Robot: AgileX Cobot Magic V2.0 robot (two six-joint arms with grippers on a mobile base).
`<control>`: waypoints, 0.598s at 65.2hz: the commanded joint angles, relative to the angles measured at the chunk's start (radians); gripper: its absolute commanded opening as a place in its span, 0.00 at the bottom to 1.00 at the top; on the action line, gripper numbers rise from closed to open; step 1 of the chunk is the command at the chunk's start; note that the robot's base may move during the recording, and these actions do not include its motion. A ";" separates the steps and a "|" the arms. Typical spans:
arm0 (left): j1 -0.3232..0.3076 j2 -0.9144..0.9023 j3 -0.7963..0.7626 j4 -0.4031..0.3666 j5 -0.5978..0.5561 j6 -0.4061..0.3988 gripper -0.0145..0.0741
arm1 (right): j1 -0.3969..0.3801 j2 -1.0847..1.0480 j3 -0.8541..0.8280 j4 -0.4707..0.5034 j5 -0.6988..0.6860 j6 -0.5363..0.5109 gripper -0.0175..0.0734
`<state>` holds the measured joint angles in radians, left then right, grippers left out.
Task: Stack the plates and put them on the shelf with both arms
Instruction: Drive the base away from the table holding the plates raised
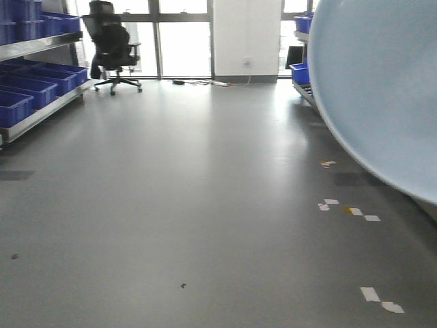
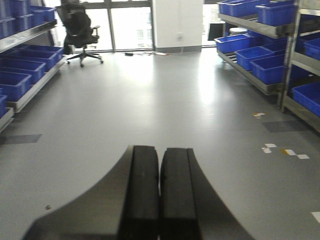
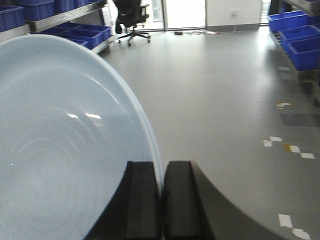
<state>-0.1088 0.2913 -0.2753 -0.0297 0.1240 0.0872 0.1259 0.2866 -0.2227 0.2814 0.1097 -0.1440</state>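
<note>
The right gripper [image 3: 161, 200] is clenched on the rim of a pale blue-white plate [image 3: 60, 140] above the grey floor [image 2: 175, 100] — the left gripper [image 2: 160, 195] is pressed closed, empty.

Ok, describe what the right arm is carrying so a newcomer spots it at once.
Look down the grey floor between the rows of blue crates. Nearest the camera, the jaws of the right gripper pinch the rim of a large round plate. Nothing else is pale blue-white, glossy, faintly ringed.
</note>
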 commanded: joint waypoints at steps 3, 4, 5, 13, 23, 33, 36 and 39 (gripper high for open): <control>0.004 0.005 -0.034 -0.009 -0.085 -0.007 0.26 | -0.006 0.004 -0.034 0.011 -0.093 -0.004 0.26; 0.004 0.005 -0.034 -0.009 -0.085 -0.007 0.26 | -0.006 0.004 -0.034 0.011 -0.093 -0.004 0.26; 0.004 0.005 -0.034 -0.009 -0.085 -0.007 0.26 | -0.006 0.004 -0.034 0.011 -0.093 -0.004 0.26; 0.004 0.005 -0.034 -0.009 -0.085 -0.007 0.26 | -0.006 0.004 -0.034 0.011 -0.093 -0.004 0.26; 0.004 0.005 -0.034 -0.009 -0.085 -0.007 0.26 | -0.006 0.004 -0.034 0.011 -0.093 -0.004 0.26; 0.004 0.005 -0.034 -0.009 -0.085 -0.007 0.26 | -0.006 0.004 -0.034 0.011 -0.093 -0.004 0.26; 0.004 0.005 -0.034 -0.009 -0.085 -0.007 0.26 | -0.006 0.004 -0.034 0.011 -0.093 -0.004 0.26; 0.004 0.005 -0.034 -0.009 -0.085 -0.007 0.26 | -0.006 0.004 -0.034 0.011 -0.093 -0.004 0.26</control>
<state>-0.1088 0.2898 -0.2753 -0.0297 0.1240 0.0872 0.1259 0.2866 -0.2227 0.2814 0.1136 -0.1440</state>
